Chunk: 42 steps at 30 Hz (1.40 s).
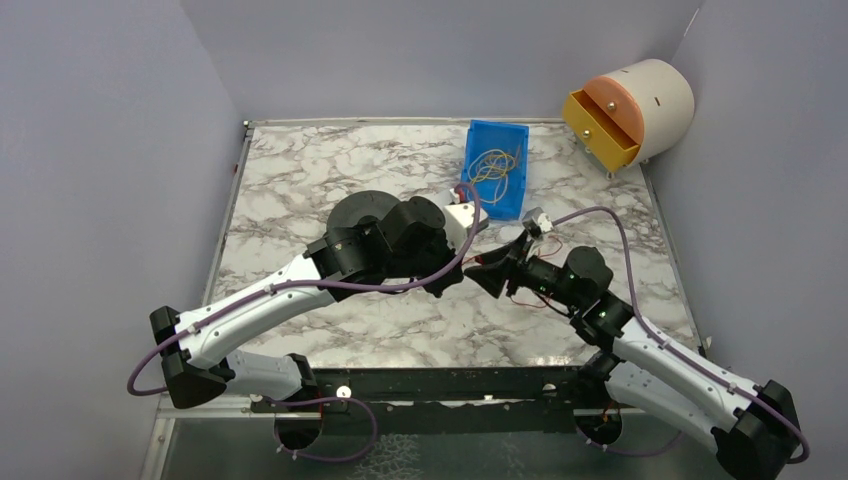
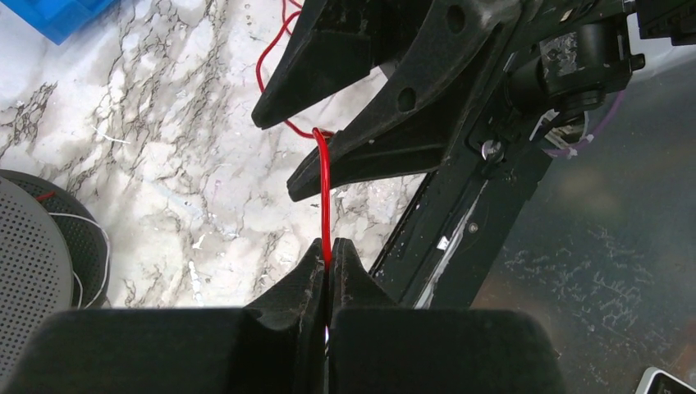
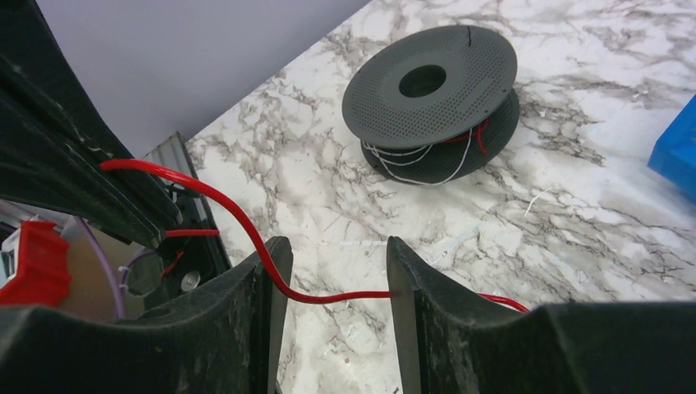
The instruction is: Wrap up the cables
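A thin red cable (image 2: 326, 197) runs up from my left gripper (image 2: 328, 250), which is shut on it. The cable passes the tips of my right gripper's fingers (image 2: 345, 168) and loops away over the marble. In the right wrist view the cable (image 3: 345, 297) lies slack across the gap of my open right gripper (image 3: 336, 254), touching both inner faces. It then rises to the left gripper's fingers (image 3: 98, 176) at the upper left. A grey spool (image 3: 431, 90) with white and red wire on it lies flat beyond. In the top view both grippers meet mid-table, left (image 1: 447, 282) and right (image 1: 478, 270).
A blue bin (image 1: 497, 165) holding thin yellow wires stands at the back of the marble table (image 1: 300, 190). A round beige drawer unit (image 1: 630, 110) with an open orange drawer sits off the back right corner. The spool (image 1: 365, 208) is partly hidden by the left arm.
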### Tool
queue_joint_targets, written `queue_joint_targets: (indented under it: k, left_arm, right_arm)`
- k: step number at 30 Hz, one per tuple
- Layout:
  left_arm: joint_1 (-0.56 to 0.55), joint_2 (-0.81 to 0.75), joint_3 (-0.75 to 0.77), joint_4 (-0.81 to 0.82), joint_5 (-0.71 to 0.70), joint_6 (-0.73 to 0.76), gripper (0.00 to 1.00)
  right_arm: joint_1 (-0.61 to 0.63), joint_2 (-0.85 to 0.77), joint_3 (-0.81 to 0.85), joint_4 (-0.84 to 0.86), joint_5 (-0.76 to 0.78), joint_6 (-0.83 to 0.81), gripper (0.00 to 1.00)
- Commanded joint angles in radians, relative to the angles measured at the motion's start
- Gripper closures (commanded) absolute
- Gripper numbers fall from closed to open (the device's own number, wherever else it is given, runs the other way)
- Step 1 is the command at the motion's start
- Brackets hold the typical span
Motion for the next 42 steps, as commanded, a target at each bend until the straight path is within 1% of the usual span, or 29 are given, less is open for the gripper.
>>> queue_joint_targets:
  k: [1,5,7,11,13,22,27,32,34,36,40,42]
  left_arm:
    - [-0.003,-0.033,0.007,0.002,0.026,-0.014,1.00]
    - [-0.003,-0.035,0.002,0.002,0.024,-0.015,1.00]
    - [-0.003,-0.036,-0.002,0.002,0.020,-0.015,1.00]
    - [-0.003,-0.046,-0.010,0.002,0.011,-0.016,1.00]
    - [-0.004,-0.052,-0.009,0.002,0.014,-0.015,1.00]
    - [-0.003,-0.086,-0.096,-0.007,0.023,-0.011,1.00]
    - [-0.003,-0.081,-0.133,-0.005,0.018,-0.014,1.00]
    - [-0.003,-0.081,-0.135,0.000,0.003,-0.013,0.99]
    - [-0.003,-0.087,-0.134,0.010,-0.009,-0.017,0.91]
    - [-0.003,-0.094,-0.132,0.020,-0.025,-0.019,0.77]
    - [-0.003,-0.113,-0.125,0.023,-0.086,-0.020,0.56]
    - [-0.003,-0.133,-0.120,0.023,-0.121,-0.022,0.48]
  right_arm:
    - [0.006,-0.047,-0.008,0.045,0.075,-0.027,0.52]
    - [0.006,-0.076,0.001,0.026,0.075,-0.039,0.62]
    - [0.005,-0.088,0.008,0.011,0.073,-0.045,0.70]
    - [0.006,-0.112,0.025,-0.036,0.105,-0.045,0.98]
    - [0.005,-0.123,0.034,-0.054,0.121,-0.052,0.99]
    - [0.006,-0.139,0.120,-0.151,0.157,-0.079,0.99]
    - [0.006,-0.132,0.157,-0.190,0.144,-0.081,0.99]
    - [0.006,-0.125,0.168,-0.216,0.132,-0.090,0.99]
    - [0.006,-0.121,0.172,-0.226,0.134,-0.093,0.99]
    - [0.006,-0.112,0.179,-0.238,0.143,-0.095,0.99]
    - [0.006,-0.081,0.213,-0.300,0.184,-0.099,0.99]
    - [0.005,-0.065,0.229,-0.330,0.216,-0.101,0.99]
